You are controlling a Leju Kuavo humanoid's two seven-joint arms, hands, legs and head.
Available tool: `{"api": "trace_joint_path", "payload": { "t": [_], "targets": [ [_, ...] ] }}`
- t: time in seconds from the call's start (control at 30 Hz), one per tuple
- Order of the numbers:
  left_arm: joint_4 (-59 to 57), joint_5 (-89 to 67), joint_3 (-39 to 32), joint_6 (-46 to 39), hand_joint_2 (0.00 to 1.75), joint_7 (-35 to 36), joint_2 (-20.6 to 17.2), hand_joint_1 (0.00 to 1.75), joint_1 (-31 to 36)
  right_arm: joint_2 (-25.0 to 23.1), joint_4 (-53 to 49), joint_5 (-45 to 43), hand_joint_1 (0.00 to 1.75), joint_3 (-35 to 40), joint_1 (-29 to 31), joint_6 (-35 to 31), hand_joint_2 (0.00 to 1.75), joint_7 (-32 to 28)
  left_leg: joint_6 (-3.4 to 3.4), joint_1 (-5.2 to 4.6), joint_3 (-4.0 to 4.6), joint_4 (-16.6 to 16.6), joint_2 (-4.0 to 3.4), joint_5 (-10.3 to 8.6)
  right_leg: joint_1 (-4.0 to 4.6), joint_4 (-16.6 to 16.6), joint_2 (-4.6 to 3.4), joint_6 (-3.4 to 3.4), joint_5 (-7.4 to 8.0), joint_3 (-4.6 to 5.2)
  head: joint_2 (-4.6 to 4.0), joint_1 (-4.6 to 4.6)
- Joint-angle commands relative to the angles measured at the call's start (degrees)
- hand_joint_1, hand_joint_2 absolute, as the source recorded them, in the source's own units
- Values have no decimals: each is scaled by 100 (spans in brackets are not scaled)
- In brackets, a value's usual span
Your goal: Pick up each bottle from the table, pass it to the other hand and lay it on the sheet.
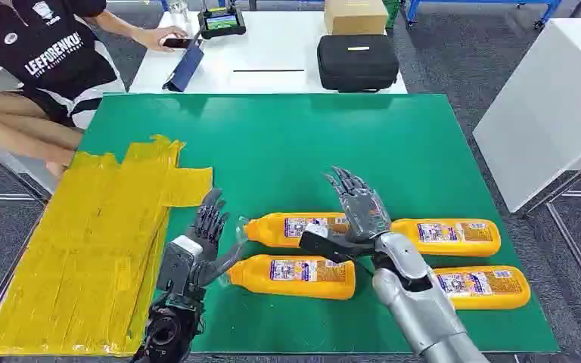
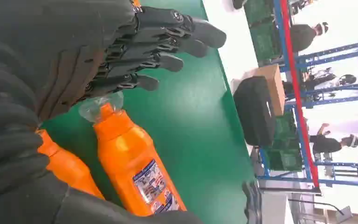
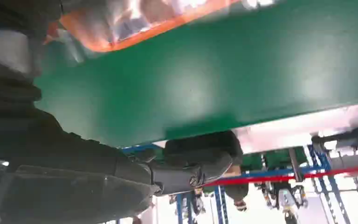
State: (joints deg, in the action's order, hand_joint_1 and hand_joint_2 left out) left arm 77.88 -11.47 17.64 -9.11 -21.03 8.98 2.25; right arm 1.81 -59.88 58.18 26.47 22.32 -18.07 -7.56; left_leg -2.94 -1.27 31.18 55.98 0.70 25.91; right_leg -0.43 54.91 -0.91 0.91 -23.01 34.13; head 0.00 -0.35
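1. The desk had a green top filling the middle of the head view, with grey carpet around it and a white table at the upper centre carrying a black case and a cardboard box.
2. A person sat at the upper left of the frame, one hand on a phone.
3. The yellow sheet lay flat on the lower left of the desk, with nothing on it.
4. Four orange bottles lay on their sides at the lower centre and lower right: the upper-left bottle, the lower-left bottle, the upper-right bottle and the lower-right bottle.
5. The right hand was released, fingers spread above the upper-left bottle, grasping nothing.
6. The left hand was also released, fingers apart, just beside the caps of the two left bottles, between them and the sheet.
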Motion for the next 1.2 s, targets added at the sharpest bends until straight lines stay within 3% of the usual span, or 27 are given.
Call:
{"api": "trace_joint_path", "payload": {
  "t": [0.03, 0.23, 0.37, 0.63, 0.83, 1.2],
  "targets": [
    [-193, 27, -115, 13, 175, -3, -104, 0, 59, -183, 1204, -53, 0, 512, 846, 205, 175, 22, 30, 13, -35, 0, -22, 19, 13, -5, -8, -4, -12, -32, 0, 0],
    [-164, 52, -132, 1, 175, -17, -115, 0, 51, -314, 1721, -109, 0, 648, 1119, 430, 175, 93, 39, 18, -42, 7, -33, 25, 17, -2, -15, -5, -12, -39, 0, 0],
    [-180, 81, -179, -7, 175, 1, -97, 0, 97, -390, 2156, -322, 0, 831, 1302, 1014, 175, 210, 16, 5, -13, -2, -8, 6, 5, -4, -7, -2, -2, -12, 0, 0],
    [-222, 102, -194, -3, 175, 43, -72, 0, 84, -363, 1943, -756, 0, 832, 1155, 1494, 175, 202, 21, 9, -20, 0, 5, 10, 9, -4, 7, -3, -7, -21, 0, 2],
    [-344, 103, -124, 13, 175, 164, -41, 0, 252, -298, 2233, -1052, 0, 1004, 1243, 2141, 175, 640, 21, 8, -19, 1, 12, 8, 8, -3, 17, -2, -8, -21, 0, 0],
    [-322, 116, -101, 17, 175, 204, -54, 0, 241, -298, 2691, -246, 0, 1339, 1305, 1767, 175, 1630, 31, 15, -41, 1, 14, 12, 15, -9, 23, -3, -11, -46, 0, 0]
  ]
}}
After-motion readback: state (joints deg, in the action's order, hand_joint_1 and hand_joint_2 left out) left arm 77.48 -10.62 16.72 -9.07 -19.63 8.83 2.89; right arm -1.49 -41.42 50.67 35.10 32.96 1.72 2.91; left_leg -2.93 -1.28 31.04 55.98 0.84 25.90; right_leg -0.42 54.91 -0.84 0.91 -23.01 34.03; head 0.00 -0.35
